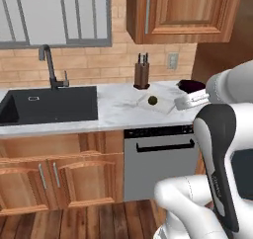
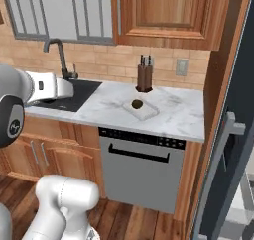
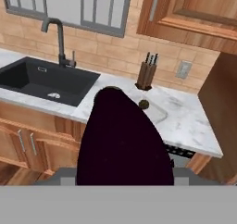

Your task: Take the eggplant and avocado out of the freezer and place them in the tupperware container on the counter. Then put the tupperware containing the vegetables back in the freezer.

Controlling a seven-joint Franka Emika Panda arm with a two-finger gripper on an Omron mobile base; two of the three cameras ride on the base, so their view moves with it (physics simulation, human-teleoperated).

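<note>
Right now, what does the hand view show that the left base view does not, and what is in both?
The hand view alone shows the eggplant up close, a dark purple mass rising between the gripper fingers and hiding part of the counter. The left base view shows more of the grey dishwasher front and the wooden floor. Both share the black sink, the knife block, and the avocado lying in the tupperware container on the counter.
</note>
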